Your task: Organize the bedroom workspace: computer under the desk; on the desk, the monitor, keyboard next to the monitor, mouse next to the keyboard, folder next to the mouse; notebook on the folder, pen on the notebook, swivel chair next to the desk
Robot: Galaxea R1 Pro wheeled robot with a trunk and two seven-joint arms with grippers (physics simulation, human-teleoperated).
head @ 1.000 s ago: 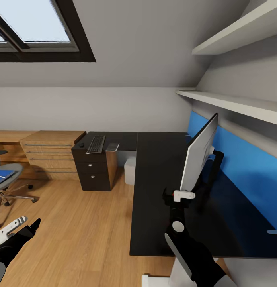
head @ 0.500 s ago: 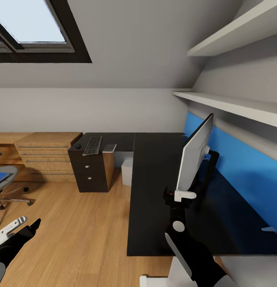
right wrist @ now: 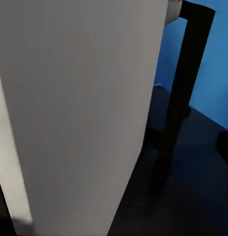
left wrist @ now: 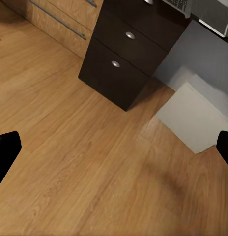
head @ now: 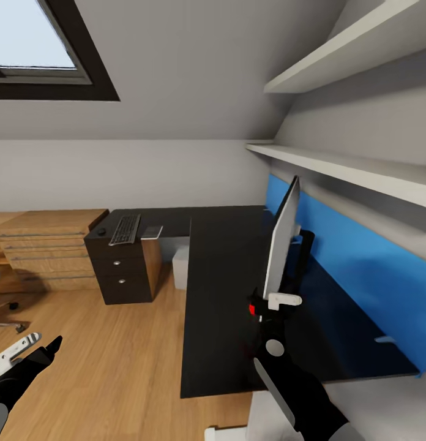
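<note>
Right hand (head: 275,304) is at the monitor's (head: 280,242) lower near corner, apparently clamped on the panel edge; the jaws are hidden behind the white finger piece, so I can't confirm the grip. Monitor stands upright on the worktop (head: 222,294), edge-on to the head cam, its black foot (right wrist: 185,78) toward the blue wall panel (head: 354,269). In the right wrist cam the grey back (right wrist: 79,113) sits very close to the lens.

Left hand (head: 26,352) hangs low over the floor, fingers spread, holding nothing.

Keyboard (head: 125,229), mouse (head: 101,231) and a small flat item beside them lie on the far wing above the drawer unit (left wrist: 125,54). Computer (left wrist: 195,115) is on the floor under the worktop.

Risks:
- A corner grip gives leverage, so a push or twist could tip the monitor or pivot it on its foot.
- If the grip is loose, the panel could slip and swing into the wall panel.
- The keyboard is well apart from the monitor, so it needs a long carry.
</note>
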